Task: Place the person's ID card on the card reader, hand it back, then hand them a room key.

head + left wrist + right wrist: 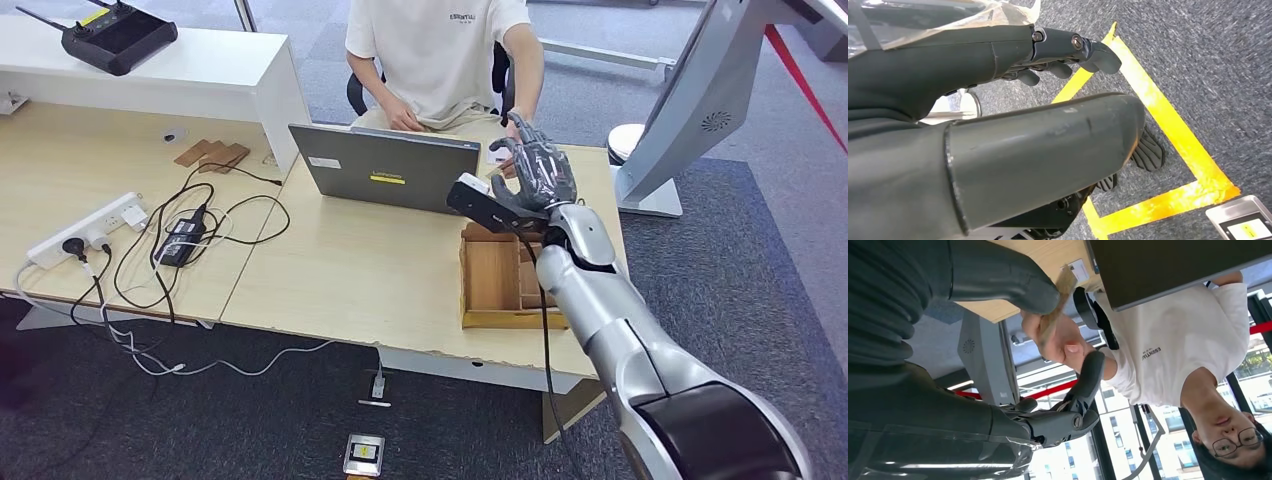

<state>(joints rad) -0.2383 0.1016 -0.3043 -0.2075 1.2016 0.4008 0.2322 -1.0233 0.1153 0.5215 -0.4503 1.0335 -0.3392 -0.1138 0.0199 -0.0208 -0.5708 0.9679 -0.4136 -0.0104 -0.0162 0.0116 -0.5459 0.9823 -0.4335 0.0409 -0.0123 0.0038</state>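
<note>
Card: a thin tan card, seen edge-on in the right wrist view, upper middle of the frame; one end lies under the robot's thumb, the other end is in the person's hand.
Right hand: raised over the desk's far right edge, right of centre in the head view; it is open, with the card at the thumb but not pinched, the fingers loosely apart.
Person: seated behind the desk at top centre, in a white T-shirt, one arm reaching to the robot's hand.
Laptop: open, its grey lid facing the camera, just left of the right hand.
Tray: a wooden box with compartments, on the desk below the right hand, partly behind the silver forearm.
Left hand: in the left wrist view, upper part of the frame, over grey carpet and yellow floor tape; fingers curled a little and apart, holding nothing.
Desk: light wood; a power strip and black cables at the left of the frame.
Controller: black, on the white counter, upper left.
</note>
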